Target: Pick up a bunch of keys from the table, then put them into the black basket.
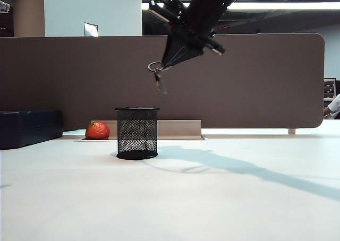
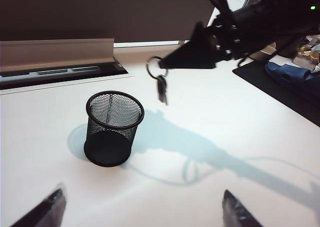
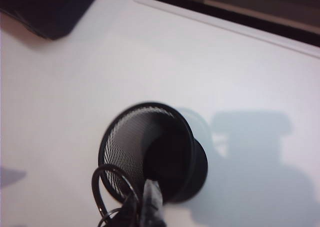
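The right arm (image 1: 212,5) is seen as a thick black link, with thin black cables looped beside its wrist. A small green light is shown on it in the left wrist view. The right gripper (image 1: 162,66) is formed as a black wedge tapering to a narrow tip. The left gripper (image 2: 142,212) is represented by two dark pointed fingers (image 2: 47,209).

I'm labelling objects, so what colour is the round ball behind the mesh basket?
Red-orange ball; the exterior view shows it best.

White table (image 1: 223,198): black basket (image 1: 137,133) upright, orange ball (image 1: 98,130), dark box (image 1: 29,127).
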`<action>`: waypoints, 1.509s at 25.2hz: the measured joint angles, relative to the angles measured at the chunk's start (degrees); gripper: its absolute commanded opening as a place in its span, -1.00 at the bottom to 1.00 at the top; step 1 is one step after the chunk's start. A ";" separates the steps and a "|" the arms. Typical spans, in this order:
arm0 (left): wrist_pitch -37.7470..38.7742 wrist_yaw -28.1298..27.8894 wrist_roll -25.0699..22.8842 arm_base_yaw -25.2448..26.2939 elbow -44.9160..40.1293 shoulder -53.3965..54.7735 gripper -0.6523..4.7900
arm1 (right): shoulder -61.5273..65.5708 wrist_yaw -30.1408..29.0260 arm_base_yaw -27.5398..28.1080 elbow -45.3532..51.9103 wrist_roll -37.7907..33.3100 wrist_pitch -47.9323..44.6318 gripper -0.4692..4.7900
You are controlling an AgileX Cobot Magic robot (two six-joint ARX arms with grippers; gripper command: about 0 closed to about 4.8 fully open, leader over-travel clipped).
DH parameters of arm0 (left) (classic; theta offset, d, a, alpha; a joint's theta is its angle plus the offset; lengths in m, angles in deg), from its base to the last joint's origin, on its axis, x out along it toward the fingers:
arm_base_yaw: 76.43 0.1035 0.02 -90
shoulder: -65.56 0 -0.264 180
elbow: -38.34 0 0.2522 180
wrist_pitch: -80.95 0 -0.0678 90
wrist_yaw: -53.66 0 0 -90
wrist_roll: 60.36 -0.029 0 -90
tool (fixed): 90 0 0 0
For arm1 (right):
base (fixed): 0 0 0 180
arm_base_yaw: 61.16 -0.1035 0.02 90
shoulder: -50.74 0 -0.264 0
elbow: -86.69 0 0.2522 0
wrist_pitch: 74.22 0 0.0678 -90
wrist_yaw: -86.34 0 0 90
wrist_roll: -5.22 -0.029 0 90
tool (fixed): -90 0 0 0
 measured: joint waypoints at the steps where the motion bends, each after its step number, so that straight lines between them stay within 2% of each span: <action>1: 0.00 0.00 0.00 0.00 0.00 0.00 0.72 | 1.14 -0.35 0.00 -0.46 -0.85 -1.75 -0.86; 12: 0.02 0.00 0.00 0.00 0.00 -0.02 0.72 | 10.91 -1.66 -1.33 -13.88 -1.64 -0.94 -0.86; 18: 0.00 0.00 0.00 0.00 0.00 0.00 0.72 | 13.09 -1.57 -1.33 -14.10 -1.64 3.28 -0.86; 34: 0.00 0.00 0.00 0.00 0.00 -0.02 0.72 | 16.68 -1.33 -1.38 -14.08 -1.42 4.92 -0.85; 36: 0.00 0.00 0.00 0.00 0.00 -0.02 0.72 | 16.68 -1.33 -1.38 -14.08 -1.42 5.44 -0.79; 38: 0.00 0.00 0.00 0.00 0.00 -0.02 0.72 | 16.70 -1.33 -1.38 -14.08 -1.40 5.95 -0.56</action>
